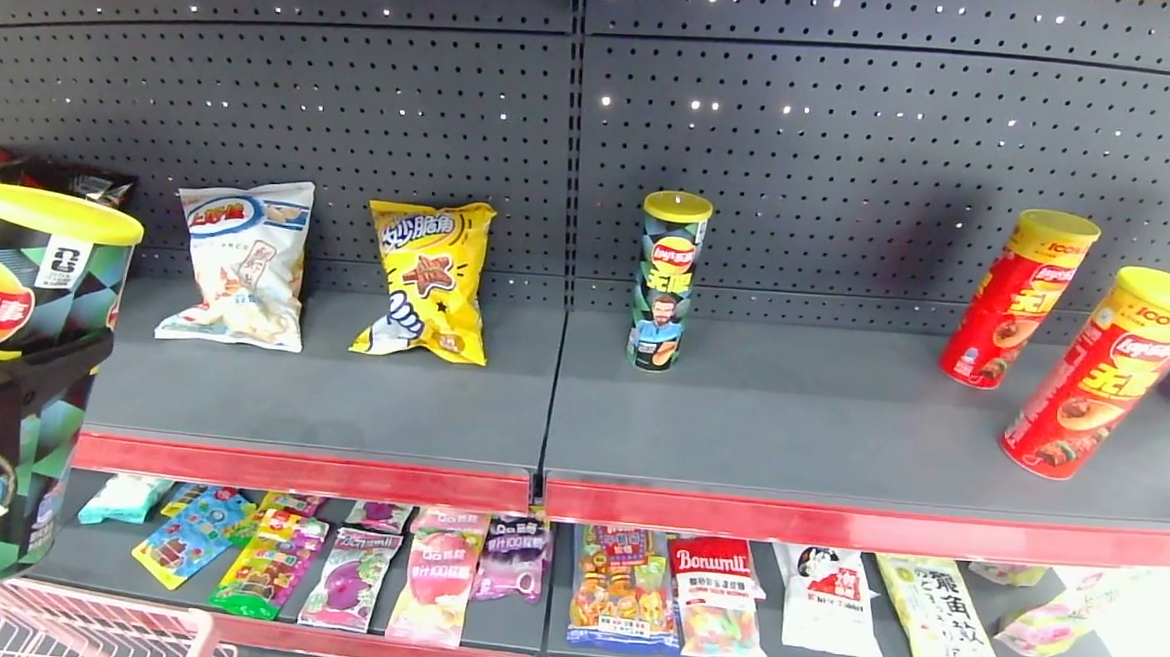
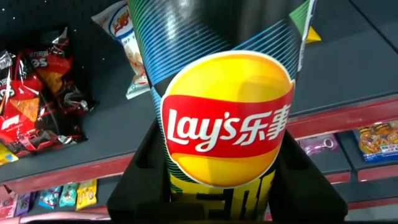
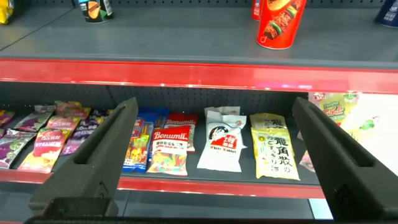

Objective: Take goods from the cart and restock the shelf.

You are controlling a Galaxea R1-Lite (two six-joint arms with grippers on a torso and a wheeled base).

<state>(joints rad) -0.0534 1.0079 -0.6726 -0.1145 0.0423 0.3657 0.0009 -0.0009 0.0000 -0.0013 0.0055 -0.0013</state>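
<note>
Chip can [image 1: 32, 270]: tall and black with green and teal geometric patterns, a yellow lid and a red-and-yellow logo. In the head view it stands upright in the air at the left edge, in front of the upper shelf [image 1: 741, 417] and above the pink wire cart [image 1: 78, 632]. The left gripper [image 1: 17, 379] clasps it around the middle, with one black finger crossing its front. On the upper shelf are a white snack bag [image 1: 243, 263], a yellow snack bag [image 1: 432, 280], a smaller can of the same design [image 1: 670, 281], a red can [image 1: 1019, 299] and a second red can [image 1: 1108, 374] nearer the edge. Candy packets [image 1: 352, 577] lie in a row on the lower shelf [image 1: 529, 631].

The left wrist view looks along the can, with the logo facing the camera. The black fingers [image 2: 140, 168] press against both of its sides, so the can sits squarely between them. This view adds red-and-black snack bags [image 2: 37, 99] lying on the upper shelf beside the white bag.

In the right wrist view the right gripper [image 3: 211, 155] hangs before the lower shelf. Its fingers are spread wide with nothing between them, and a white packet [image 3: 221, 146] lies among the sweets beyond.
</note>
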